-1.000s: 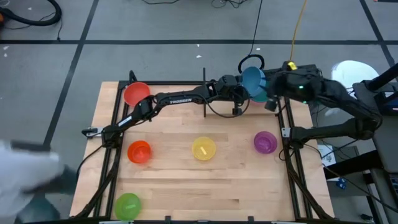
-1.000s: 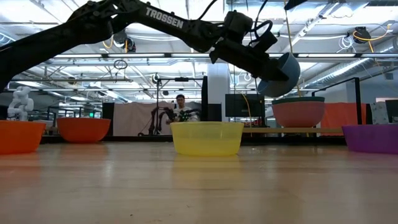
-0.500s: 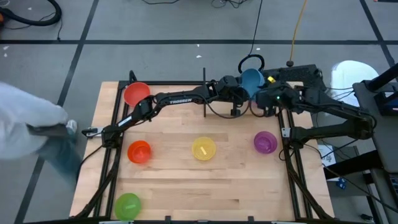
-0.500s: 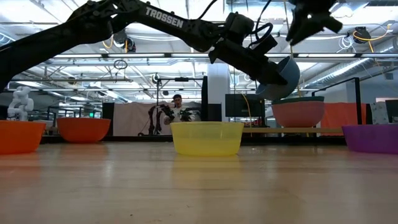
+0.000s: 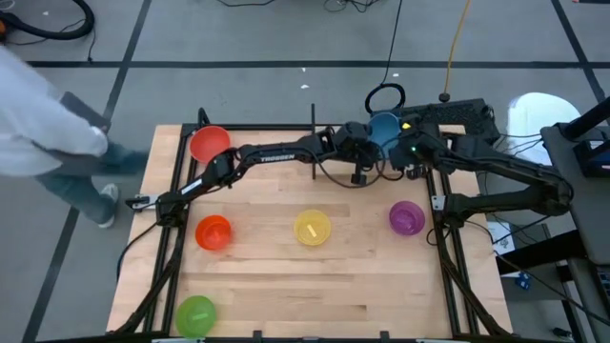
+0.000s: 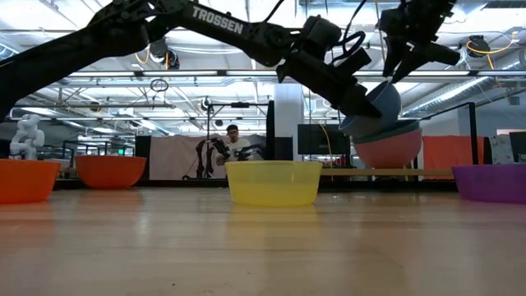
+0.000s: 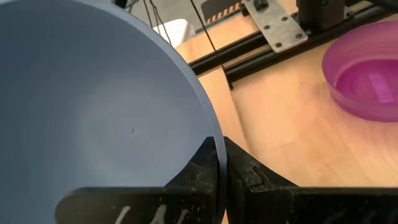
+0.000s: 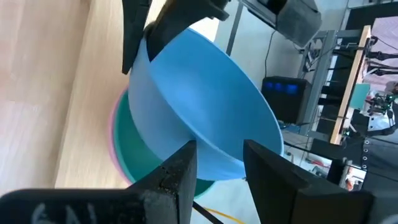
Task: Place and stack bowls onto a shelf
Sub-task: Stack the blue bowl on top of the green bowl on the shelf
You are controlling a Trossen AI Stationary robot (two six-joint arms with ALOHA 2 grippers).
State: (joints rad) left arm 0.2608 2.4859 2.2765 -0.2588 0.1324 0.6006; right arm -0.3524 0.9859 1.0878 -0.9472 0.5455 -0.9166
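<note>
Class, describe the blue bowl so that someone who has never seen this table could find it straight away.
Start at the far right corner of the wooden table, where both arms meet. There the left gripper pinches the rim of the blue bowl, tilted over a teal bowl nested in a pink one. It is the only bowl off the table and held.

blue bowl (image 6: 380,100) dropped from above the teal bowl (image 6: 403,126) until it tilted into it, still clamped by the left gripper (image 6: 352,94). the pink/teal stack tipped a little on the shelf (image 6: 386,172). right gripper (image 6: 408,51) swung in from the side and came down to the blue bowl's rim, fingers apart. a person (image 5: 48,133) walked up along the floor left of the table.
</note>
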